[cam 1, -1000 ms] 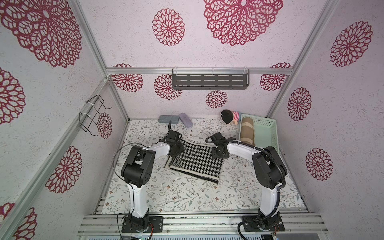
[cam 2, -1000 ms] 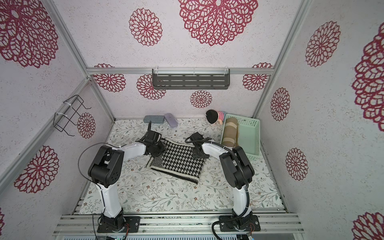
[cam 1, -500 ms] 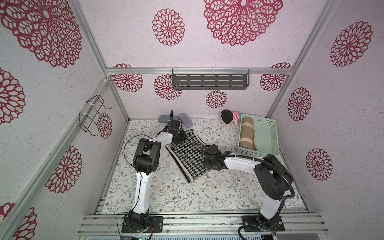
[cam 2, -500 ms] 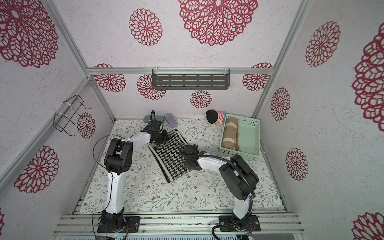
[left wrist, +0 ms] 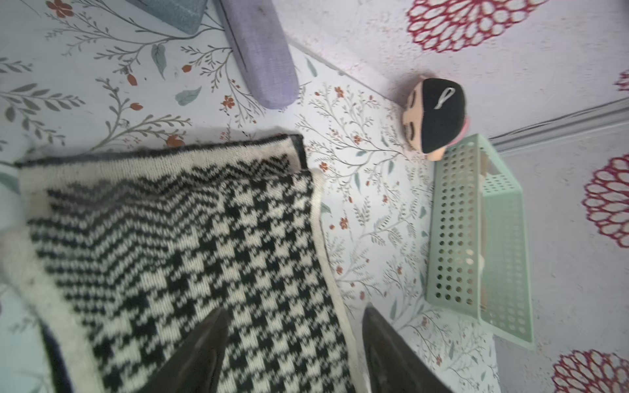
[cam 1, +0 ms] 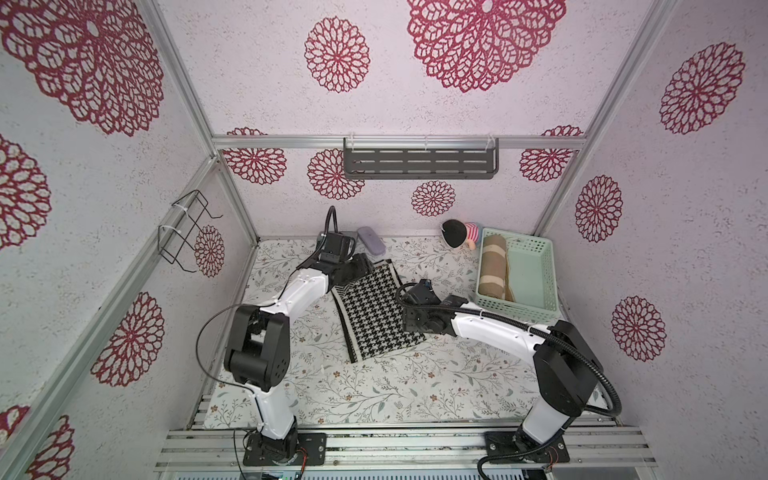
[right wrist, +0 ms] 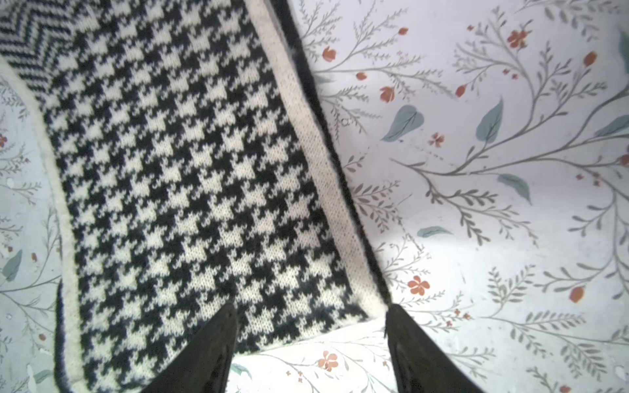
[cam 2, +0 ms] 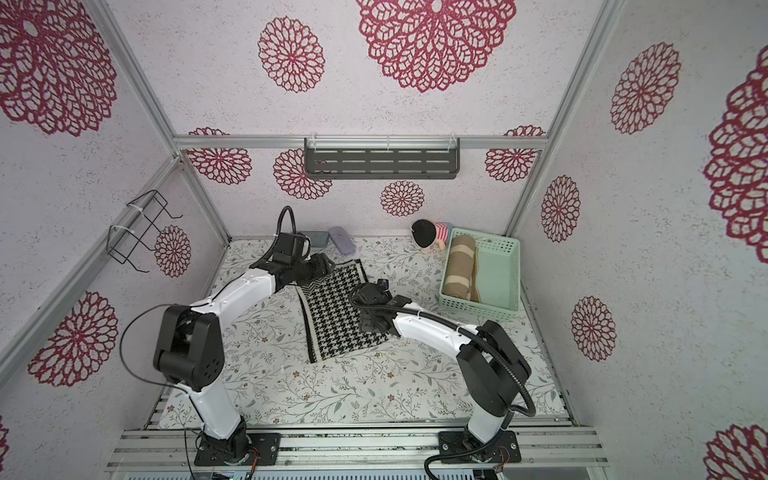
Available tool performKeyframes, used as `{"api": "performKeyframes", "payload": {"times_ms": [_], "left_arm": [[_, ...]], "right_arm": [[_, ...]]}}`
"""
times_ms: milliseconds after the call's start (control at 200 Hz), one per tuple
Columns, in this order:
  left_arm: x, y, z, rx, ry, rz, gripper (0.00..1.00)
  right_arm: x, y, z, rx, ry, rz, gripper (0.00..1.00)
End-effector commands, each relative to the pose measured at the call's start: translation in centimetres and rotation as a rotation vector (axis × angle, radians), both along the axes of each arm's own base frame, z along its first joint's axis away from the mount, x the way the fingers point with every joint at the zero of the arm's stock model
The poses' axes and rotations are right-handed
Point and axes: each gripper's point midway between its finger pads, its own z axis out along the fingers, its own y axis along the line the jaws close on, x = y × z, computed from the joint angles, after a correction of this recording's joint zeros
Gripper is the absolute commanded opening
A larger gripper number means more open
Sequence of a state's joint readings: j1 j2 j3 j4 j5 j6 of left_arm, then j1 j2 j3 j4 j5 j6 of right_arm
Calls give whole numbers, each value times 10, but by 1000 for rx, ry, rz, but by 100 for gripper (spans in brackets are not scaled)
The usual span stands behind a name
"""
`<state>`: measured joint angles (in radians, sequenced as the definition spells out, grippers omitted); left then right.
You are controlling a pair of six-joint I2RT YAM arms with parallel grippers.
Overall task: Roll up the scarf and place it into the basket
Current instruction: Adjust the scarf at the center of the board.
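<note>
Scarf (cam 1: pixel 376 316) (cam 2: pixel 336 316): black-and-white houndstooth knit, lies flat and unrolled near the middle of the desk (cam 1: pixel 374 395), long side running from far to near at a slight slant. Shows a zigzag band at the far end in the left wrist view (left wrist: pixel 190 245) and a white border with a dark edge in the right wrist view (right wrist: pixel 183 170).

Basket (cam 1: pixel 534 270) (cam 2: pixel 498 270) (left wrist: pixel 456 231): pale mint, perforated, sits at the far right corner of the desk along the right edge, apart from the scarf with bare desk between. Holds a brown roll (cam 1: pixel 492 270) with paler bands against its left wall.

Left gripper (left wrist: pixel 294 311) (cam 1: pixel 359 266): hangs at the scarf's far end, jaws spread wide, one finger over the cloth and one over the desk just past the side edge. Grips nothing; the tips hang clear of both cloth and desk.

Right gripper (right wrist: pixel 311 306) (cam 1: pixel 415 328): sits at the scarf's near right corner, jaws wide, the corner lying between the fingers, not pinched.

Along the far edge: a plush doll head (cam 1: pixel 457 235) just beside the basket, a purple case (cam 1: pixel 372 245), and a grey-blue case (left wrist: pixel 170 13) partly behind the left arm.
</note>
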<state>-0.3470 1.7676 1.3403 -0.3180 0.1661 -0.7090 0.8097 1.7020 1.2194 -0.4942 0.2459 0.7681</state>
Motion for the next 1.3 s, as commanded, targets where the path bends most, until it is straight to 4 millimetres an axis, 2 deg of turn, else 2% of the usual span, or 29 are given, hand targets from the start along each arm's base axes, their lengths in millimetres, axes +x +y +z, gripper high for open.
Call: {"api": "performKeyframes", "payload": {"times_ms": [0, 145, 295, 390, 500, 590, 711, 841, 941, 1006, 1091, 1211, 1296], "left_arm": [[-50, -20, -35, 64, 72, -19, 69], [-106, -43, -70, 106, 161, -82, 69], [-132, -34, -115, 138, 276, -45, 65], [-136, -25, -129, 182, 297, -26, 62], [-133, -23, -139, 229, 307, -45, 59], [-126, -24, -148, 268, 298, -67, 58], [-105, -34, -155, 271, 243, -107, 57], [-79, -57, -149, 229, 204, -161, 57], [-66, -67, -131, 217, 160, -179, 60], [-61, -58, -130, 242, 163, -153, 61], [-60, -42, -119, 230, 162, -100, 62], [-68, -17, -90, 181, 147, -23, 65], [-78, -3, -68, 178, 119, 26, 68]], "right_arm": [[-4, -12, -17, -68, 69, 65, 69], [1, -17, -38, -78, 117, 85, 67], [1, -15, -61, -10, 167, 106, 61], [-4, -16, -75, 22, 198, 104, 56], [-14, -21, -86, 33, 224, 91, 41], [-24, -31, -92, 39, 240, 56, 30], [-46, -36, -97, 101, 264, 5, 27], [-76, -26, -98, 161, 271, -20, 26], [-100, -8, -98, 161, 264, 9, 26], [-107, 0, -96, 138, 251, 39, 29], [-102, 2, -84, 80, 194, 81, 37], [-89, 0, -52, -20, 52, 170, 50], [-82, 0, -35, -88, -30, 241, 53]]}}
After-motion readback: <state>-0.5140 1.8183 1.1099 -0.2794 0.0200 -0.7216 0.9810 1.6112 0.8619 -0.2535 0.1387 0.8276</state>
